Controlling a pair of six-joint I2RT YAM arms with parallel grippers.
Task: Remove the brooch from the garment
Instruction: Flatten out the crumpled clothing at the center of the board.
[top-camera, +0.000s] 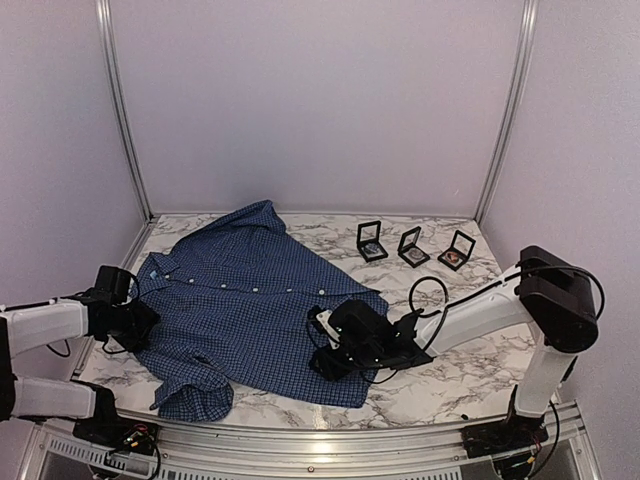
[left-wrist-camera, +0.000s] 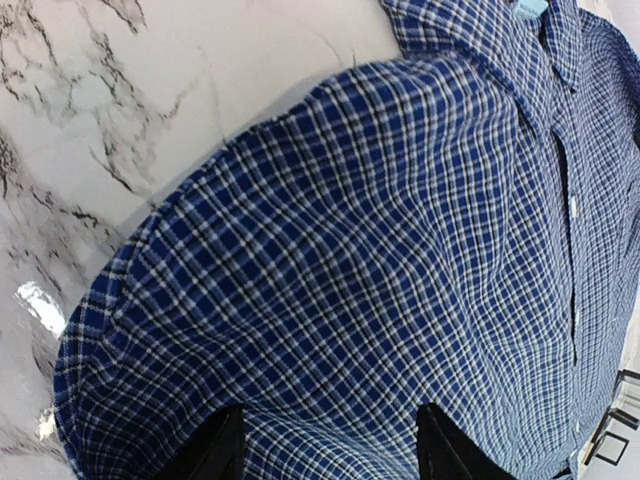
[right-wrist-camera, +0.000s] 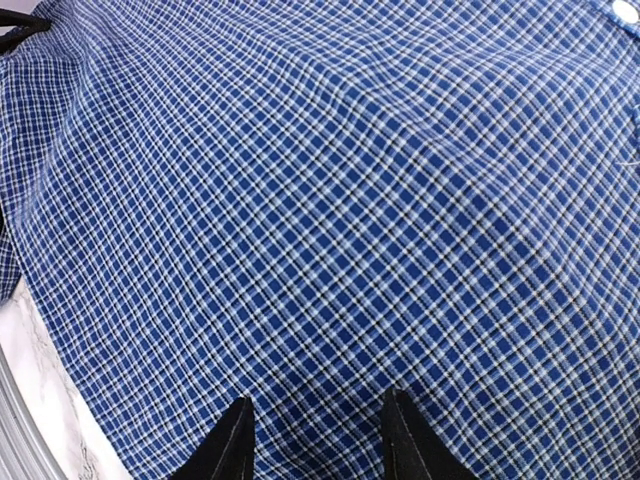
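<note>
Marble bench (top-camera: 470, 372), top view: garment (top-camera: 250, 300) spread flat left of centre, left pincer (top-camera: 142, 324) at its collar-side edge, right pincer (top-camera: 325, 352) at the hem. Left wrist: jaws released, apart over checked cloth. Right wrist: likewise released. Can't make out the brooch.

You get soft, even light from overhead in the top view, with a faint lilac cast on the pale back walls (top-camera: 320, 100) and only weak shadows under the arms on the white, black-veined marble tabletop (top-camera: 470, 370). A hot glare spot sits on the silver metal front rail (top-camera: 320, 447). In your left wrist view the marble washes out near white and carries a glossy highlight at the left edge. The dark blue finely checked shirt (left-wrist-camera: 380, 250) stays sharp mid-frame, its check lines bowing toward the edges from the wide lens. The left gripper (left-wrist-camera: 330, 410) and right gripper (right-wrist-camera: 320, 397) read as flat black finger shapes, soft-edged, without surface detail. Your right wrist view keeps the weave crisp almost throughout.
</note>
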